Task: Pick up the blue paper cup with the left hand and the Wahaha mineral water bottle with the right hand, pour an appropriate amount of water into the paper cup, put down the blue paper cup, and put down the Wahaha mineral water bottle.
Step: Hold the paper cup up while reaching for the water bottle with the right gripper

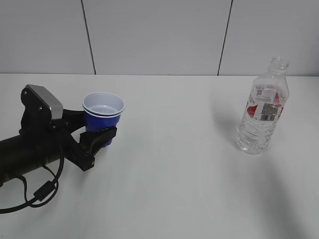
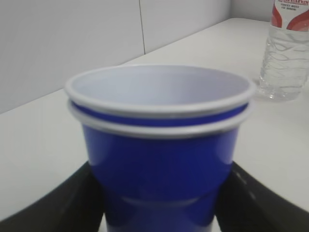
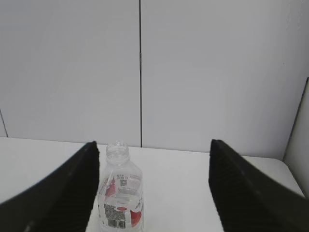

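The blue paper cup (image 1: 102, 117) has a white inside and a doubled white rim; it stands at the left of the table. My left gripper (image 1: 99, 131) reaches in from the left and is shut on its lower body, one black finger on each side. The left wrist view shows the cup (image 2: 159, 159) filling the frame between the fingers (image 2: 58, 208). The Wahaha mineral water bottle (image 1: 262, 112) stands upright and capless at the right. In the right wrist view the bottle (image 3: 120, 193) is ahead, close to the left finger of my open, empty right gripper (image 3: 153, 164).
The white table (image 1: 174, 174) runs to a grey panelled wall (image 1: 159, 35) at the back. A black cable (image 1: 45, 189) hangs from the left arm near the front left. The bottle also shows in the left wrist view (image 2: 287, 53), far right.
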